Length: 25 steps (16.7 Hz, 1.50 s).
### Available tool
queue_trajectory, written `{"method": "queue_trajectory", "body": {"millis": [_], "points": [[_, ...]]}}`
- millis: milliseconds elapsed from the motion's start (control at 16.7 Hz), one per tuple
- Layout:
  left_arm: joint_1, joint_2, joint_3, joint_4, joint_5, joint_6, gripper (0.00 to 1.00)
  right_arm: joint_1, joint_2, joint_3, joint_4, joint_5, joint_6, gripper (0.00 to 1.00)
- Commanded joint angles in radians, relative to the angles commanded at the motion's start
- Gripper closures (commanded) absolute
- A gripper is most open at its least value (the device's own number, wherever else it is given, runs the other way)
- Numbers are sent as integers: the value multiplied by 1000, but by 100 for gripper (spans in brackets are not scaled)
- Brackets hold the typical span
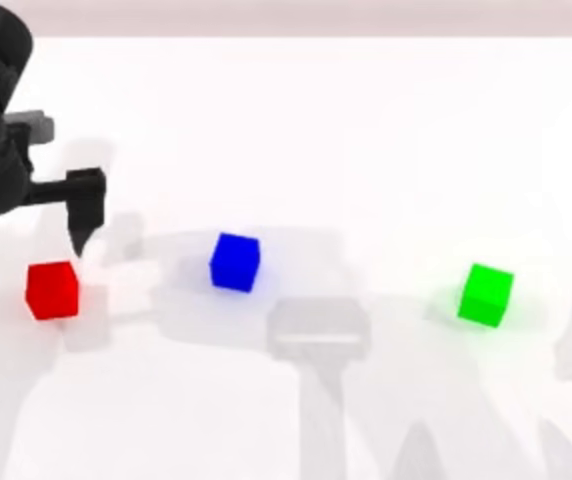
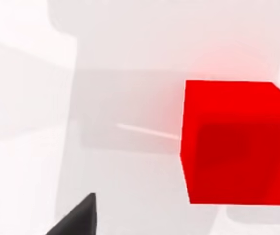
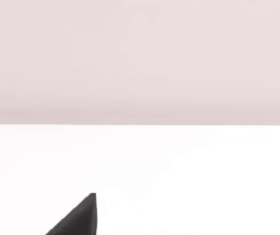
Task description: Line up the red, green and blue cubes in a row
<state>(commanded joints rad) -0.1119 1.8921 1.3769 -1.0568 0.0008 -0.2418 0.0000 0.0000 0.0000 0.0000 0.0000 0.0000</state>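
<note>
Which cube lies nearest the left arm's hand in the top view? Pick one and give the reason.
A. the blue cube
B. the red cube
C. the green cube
B. In the top view the left hand hangs just above the red cube at the table's left, while the blue cube sits mid-table and the green cube far to the right.

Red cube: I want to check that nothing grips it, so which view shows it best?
The left wrist view: the red cube fills it close up, untouched. The top view shows it small, beside the left gripper. The right wrist view misses it.
</note>
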Motion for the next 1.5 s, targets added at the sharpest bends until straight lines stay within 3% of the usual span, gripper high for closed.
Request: {"method": "queue_trajectory", "body": {"millis": [420, 780, 1500], "points": [[-2, 114, -151, 274, 1, 2, 0, 0, 0, 0, 0, 0, 0, 0], [-2, 135, -176, 313, 1, 2, 0, 0, 0, 0, 0, 0, 0, 0], [-2, 135, -176, 313, 1, 2, 90, 0, 0, 0, 0, 0, 0, 0]]}}
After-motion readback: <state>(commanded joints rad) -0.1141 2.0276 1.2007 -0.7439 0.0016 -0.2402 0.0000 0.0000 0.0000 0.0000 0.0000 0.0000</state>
